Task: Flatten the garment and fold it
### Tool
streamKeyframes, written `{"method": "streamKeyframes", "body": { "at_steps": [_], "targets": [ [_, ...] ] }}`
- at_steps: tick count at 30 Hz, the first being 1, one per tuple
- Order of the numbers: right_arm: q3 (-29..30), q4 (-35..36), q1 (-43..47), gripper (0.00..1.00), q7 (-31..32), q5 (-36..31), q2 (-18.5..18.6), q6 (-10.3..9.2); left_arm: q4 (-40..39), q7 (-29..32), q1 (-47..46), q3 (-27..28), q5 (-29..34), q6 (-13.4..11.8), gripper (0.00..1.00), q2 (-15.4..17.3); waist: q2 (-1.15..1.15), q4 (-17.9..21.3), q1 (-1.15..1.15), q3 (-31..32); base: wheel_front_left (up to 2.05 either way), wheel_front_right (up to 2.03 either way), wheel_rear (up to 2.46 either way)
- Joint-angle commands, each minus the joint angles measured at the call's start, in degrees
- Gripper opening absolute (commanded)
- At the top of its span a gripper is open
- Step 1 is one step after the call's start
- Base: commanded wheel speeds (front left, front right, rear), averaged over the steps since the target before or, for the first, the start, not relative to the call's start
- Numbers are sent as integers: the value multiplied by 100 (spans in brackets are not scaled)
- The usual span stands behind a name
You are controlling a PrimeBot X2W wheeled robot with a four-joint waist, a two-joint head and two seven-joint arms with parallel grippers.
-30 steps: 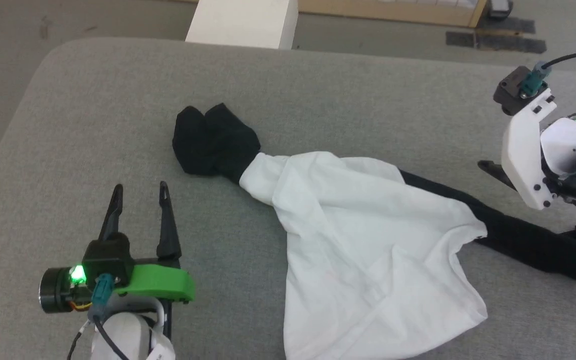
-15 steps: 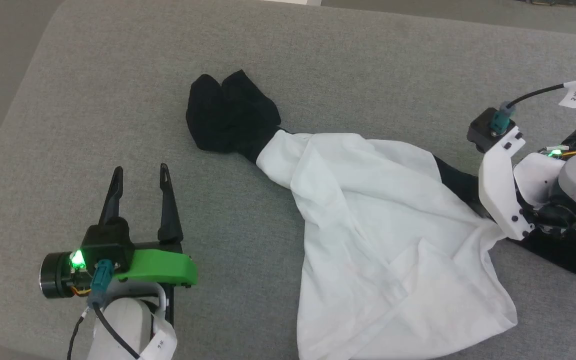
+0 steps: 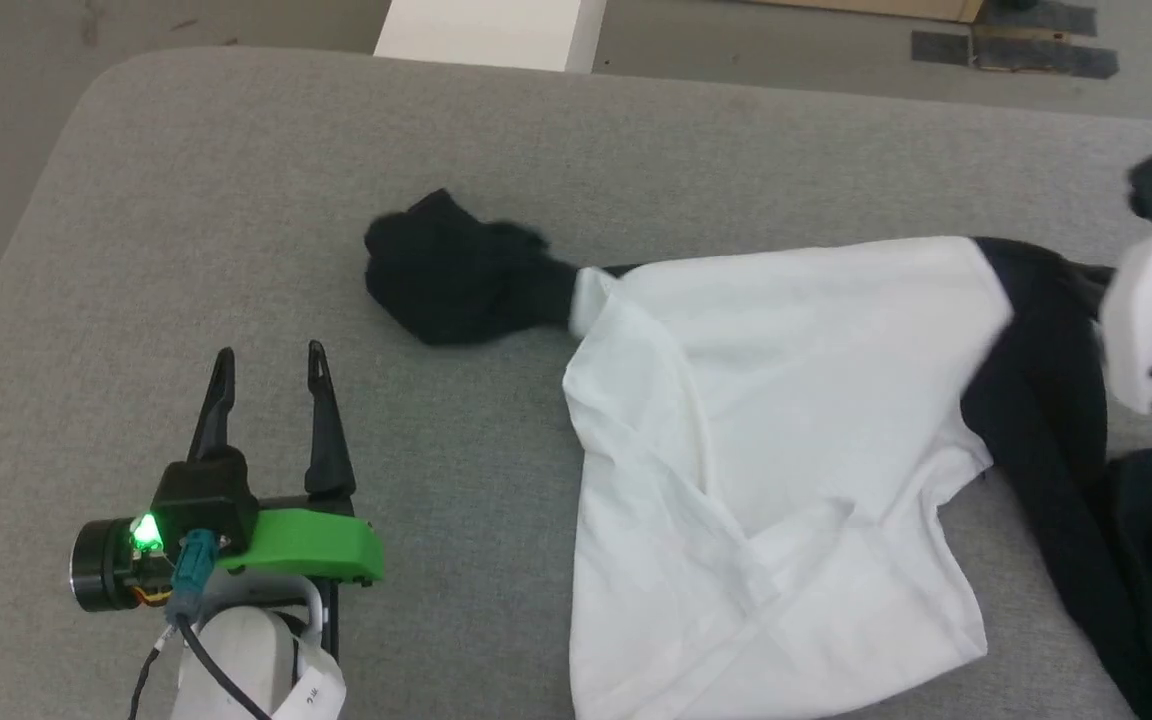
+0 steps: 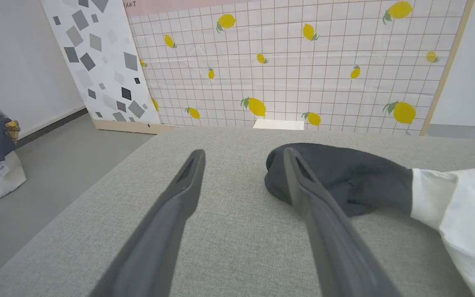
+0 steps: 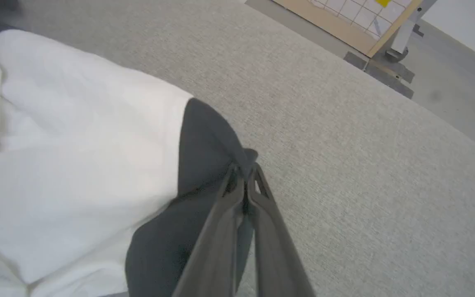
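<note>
Pinching: right gripper (image 5: pixel 244 170), jaws closed on black sleeve of soft white garment (image 3: pixel 766 450) (frame right).
Left gripper (image 3: pixel 266 365): jaws open, lower left, over grey fabric table (image 3: pixel 236 180).

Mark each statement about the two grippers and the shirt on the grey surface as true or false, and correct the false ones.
1. The left gripper has its fingers spread, with nothing between them. True.
2. The right gripper is open above the garment. False: its fingers are shut on black sleeve fabric beside the white body.
3. One black sleeve lies bunched on the grey surface. True.
4. The garment lies flat and folded. False: it is creased and not folded.
</note>
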State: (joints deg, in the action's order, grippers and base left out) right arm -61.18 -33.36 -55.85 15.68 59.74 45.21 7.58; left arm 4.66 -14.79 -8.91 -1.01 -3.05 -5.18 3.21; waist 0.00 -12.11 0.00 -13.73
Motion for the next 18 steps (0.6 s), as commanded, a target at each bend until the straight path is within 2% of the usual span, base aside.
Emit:
{"method": "streamKeyframes", "body": {
  "at_steps": [1,4,7,11,12,13,18],
  "targets": [
    [-2,-201,207,0,4,52,-7,-9,-19,-21,39,-18,28,19,100,-30,0,58,0,54,0,0,0],
    [-86,-712,487,0,89,23,-74,-9,-25,-21,12,-75,35,30,100,-31,0,36,0,19,0,0,0],
    [-102,-1178,750,0,119,118,-336,-9,-38,-21,-20,-113,38,22,100,-31,0,29,0,-20,0,0,0],
    [-76,-1507,822,0,-265,75,-619,-9,-13,-21,-38,-101,60,32,100,-28,0,56,0,16,0,0,0],
    [-64,-1557,798,70,-454,26,-676,-9,-5,-21,-41,-85,76,42,100,-11,0,77,0,52,0,0,0],
    [-59,-1585,759,100,-654,-47,-708,-9,0,-21,-56,-61,83,53,100,15,0,101,0,95,0,0,0],
    [97,-1737,563,100,-1960,-462,-830,-9,7,-21,-225,8,106,199,100,187,0,266,0,372,0,0,0]
  ]
}}
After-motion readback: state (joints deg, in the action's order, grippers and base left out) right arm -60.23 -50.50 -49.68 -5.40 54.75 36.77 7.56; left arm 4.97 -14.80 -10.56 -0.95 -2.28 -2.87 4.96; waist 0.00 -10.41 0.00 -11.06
